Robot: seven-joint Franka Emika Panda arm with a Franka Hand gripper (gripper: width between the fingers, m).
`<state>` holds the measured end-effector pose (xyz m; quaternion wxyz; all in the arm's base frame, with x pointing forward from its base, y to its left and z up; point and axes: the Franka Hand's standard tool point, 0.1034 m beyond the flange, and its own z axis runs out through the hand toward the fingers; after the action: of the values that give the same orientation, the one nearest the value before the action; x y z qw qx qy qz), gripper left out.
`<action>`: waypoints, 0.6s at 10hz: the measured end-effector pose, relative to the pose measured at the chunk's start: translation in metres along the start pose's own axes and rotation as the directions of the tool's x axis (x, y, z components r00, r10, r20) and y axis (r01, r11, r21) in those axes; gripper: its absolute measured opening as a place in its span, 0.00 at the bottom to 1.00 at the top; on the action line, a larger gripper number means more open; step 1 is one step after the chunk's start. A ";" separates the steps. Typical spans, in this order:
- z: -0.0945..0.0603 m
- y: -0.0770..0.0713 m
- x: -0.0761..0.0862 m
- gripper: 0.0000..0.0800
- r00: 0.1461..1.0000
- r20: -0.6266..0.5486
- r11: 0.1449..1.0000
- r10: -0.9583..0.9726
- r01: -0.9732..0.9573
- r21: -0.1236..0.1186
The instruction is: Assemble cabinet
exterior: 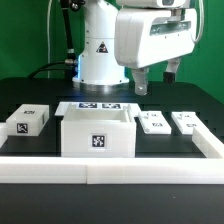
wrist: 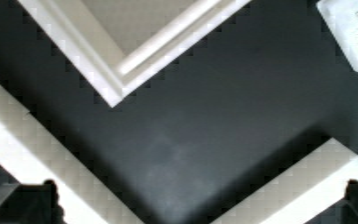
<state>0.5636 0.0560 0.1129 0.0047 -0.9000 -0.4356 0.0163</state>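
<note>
The white open-topped box (exterior: 97, 132) sits on the black counter (exterior: 160, 143) in the lower middle of the exterior view, with one black-and-white tag on its front face. Just behind it lies the flat marker board (exterior: 100, 105). Two small white tagged panels (exterior: 153, 122) (exterior: 186, 122) lie side by side, a little apart, to the exterior view's right of the box. A small white block (exterior: 28, 122) with two tags lies to the exterior view's left of it. A white rail (exterior: 110, 166) runs across the front edge of the counter.

The tool (exterior: 156, 78) hangs in the upper right of the exterior view, above the white rails in front of the panels and clear of everything. In the wrist view its dark fingertips (wrist: 25, 200) stand far apart, so the tool (wrist: 194, 198) is spread wide with white rails and counter (wrist: 211, 120) between them. That view also shows a white corner edge (wrist: 123, 85) with a grey inside, probably a corner of the box.
</note>
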 end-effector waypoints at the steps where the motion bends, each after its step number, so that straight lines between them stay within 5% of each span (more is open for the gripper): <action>1: 0.000 0.000 0.000 1.00 1.000 0.000 1.000 0.000 0.000 0.000; 6: 0.000 0.000 -0.001 1.00 1.000 0.000 1.000 -0.002 0.002 0.000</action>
<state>0.5635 0.0553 0.1126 0.0047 -0.8995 -0.4365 0.0165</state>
